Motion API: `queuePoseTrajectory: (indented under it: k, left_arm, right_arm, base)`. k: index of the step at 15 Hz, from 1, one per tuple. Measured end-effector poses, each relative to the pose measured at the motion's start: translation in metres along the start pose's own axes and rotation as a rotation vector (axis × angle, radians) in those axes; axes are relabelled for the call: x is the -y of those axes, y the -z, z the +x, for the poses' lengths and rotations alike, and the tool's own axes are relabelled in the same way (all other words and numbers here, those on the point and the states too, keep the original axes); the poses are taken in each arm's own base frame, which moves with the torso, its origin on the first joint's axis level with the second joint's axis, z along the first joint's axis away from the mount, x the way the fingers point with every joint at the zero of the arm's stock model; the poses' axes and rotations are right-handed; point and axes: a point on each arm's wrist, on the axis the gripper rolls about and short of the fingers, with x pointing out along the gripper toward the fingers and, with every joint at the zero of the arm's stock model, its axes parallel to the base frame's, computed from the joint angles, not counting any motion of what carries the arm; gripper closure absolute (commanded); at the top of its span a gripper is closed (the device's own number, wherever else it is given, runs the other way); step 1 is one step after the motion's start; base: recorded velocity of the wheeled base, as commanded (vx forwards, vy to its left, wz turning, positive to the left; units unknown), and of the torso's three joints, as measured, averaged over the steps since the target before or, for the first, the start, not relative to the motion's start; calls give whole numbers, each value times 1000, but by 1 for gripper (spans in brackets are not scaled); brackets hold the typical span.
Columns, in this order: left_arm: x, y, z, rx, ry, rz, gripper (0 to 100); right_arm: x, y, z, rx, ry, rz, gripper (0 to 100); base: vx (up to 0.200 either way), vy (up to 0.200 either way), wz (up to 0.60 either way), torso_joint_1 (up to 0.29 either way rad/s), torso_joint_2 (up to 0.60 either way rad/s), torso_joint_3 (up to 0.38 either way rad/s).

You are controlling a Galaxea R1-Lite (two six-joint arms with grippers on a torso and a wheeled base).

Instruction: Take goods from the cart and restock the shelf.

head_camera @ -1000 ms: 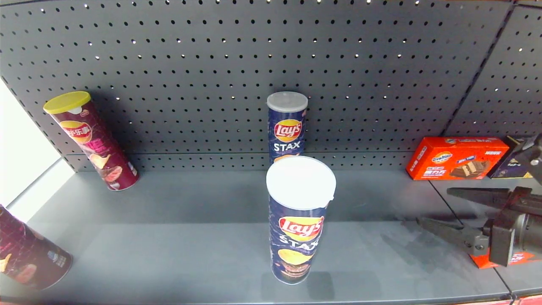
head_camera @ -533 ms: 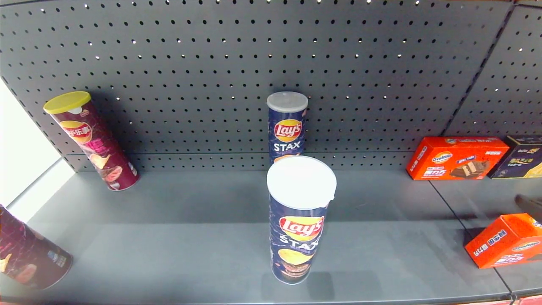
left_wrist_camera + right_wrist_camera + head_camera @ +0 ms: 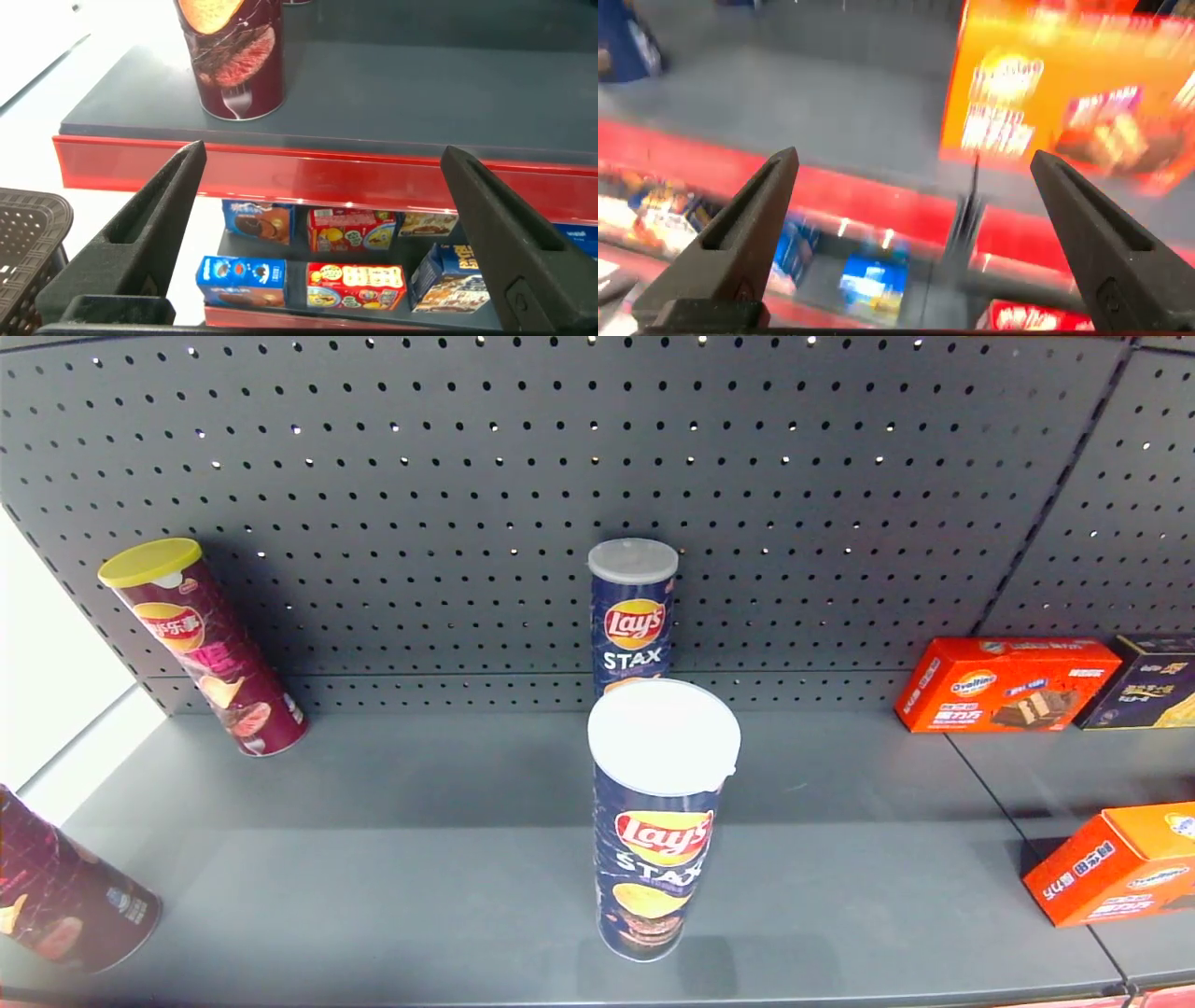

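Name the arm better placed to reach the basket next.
Left, probably: the left end effector, open, sits near the basket, while the right end effector faces the orange box on the shelf.

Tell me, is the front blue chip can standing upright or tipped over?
Upright: the front blue chip can stands on its base on the shelf, with its white lid on top.

shelf (image 3: 420, 896) — matt metal | lid (image 3: 664, 737) — smooth plastic | orange box (image 3: 1008, 683): glossy card
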Motion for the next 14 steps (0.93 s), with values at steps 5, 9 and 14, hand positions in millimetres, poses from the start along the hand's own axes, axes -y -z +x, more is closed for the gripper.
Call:
queuePoseTrajectory:
  k: [5, 9, 14]
  left_arm:
    - [0, 0, 0, 0, 0, 0, 0]
    - [0, 0, 0, 0, -1, -1, 0]
    - [0, 0, 0, 0, 0, -1, 0]
  right_arm:
    - [0, 12, -4, -32, 39, 34, 0]
    - [1, 13, -4, -36, 129, 59, 0]
    - [-1, 19, -5, -89, 18, 82, 0]
  base:
    - [0, 0, 0, 0, 0, 0]
    - [0, 0, 0, 0, 0, 0]
    - [0, 0, 0, 0, 0, 0]
